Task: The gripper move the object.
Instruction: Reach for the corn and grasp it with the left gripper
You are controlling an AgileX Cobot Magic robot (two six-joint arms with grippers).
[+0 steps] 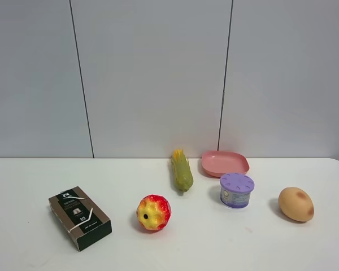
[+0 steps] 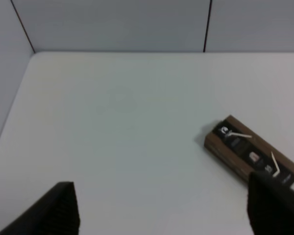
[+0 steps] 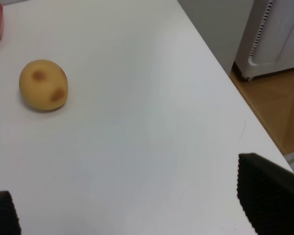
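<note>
At far left, left gripper (image 2: 161, 196): fingers spread wide, empty, over the bare white table (image 1: 34, 180).
At 8 o'clock on the table, box (image 1: 79, 218): dark printed card, flat-sided.
At 6 o'clock, fruit (image 1: 153, 213): round, glossy, red-yellow.
Mid-table toward 12, corn cob (image 1: 181, 169): lies flat with its long axis 12 to 6, yellow kernel tip at 12, green husk toward 6.
Handling, corn cob: expect light, rigid plastic. The ribbed husk should give bite, but the round body may roll.
Hold, corn cob: close across the thick middle from 9 and 3. Avoid the tapered tip.
At 3 o'clock of it, plate (image 1: 225, 162): pink, shallow, smooth, close by, so mind finger clearance.
At 4 o'clock, can (image 1: 237, 190): short cylinder with a lilac lid.
Farther right, potato (image 1: 296, 204): tan, matte, egg-shaped.
At far right, right gripper (image 3: 125, 186): fingers spread, empty.
</note>
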